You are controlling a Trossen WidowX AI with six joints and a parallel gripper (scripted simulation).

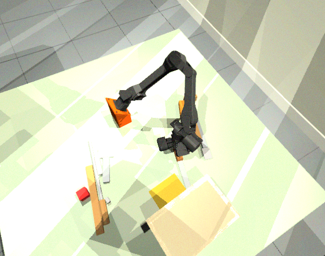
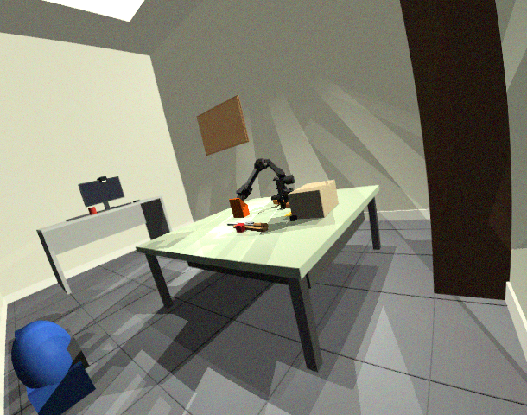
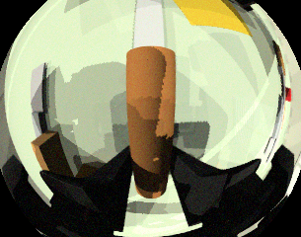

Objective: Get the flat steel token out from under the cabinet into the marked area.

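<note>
Wrist view — brown wooden stick [image 3: 149, 118] clamped in gripper [image 3: 150, 178] (long axis pointed forward), yellow marked area [image 3: 205, 6] seen far-right ahead.

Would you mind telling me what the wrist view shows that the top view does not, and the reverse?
Only the wrist view shows the gripper shut on the brown wooden stick, fingers flanking its near end. Only the top view shows the cabinet and the orange base. Both show the yellow marked area and the pale green table.
</note>
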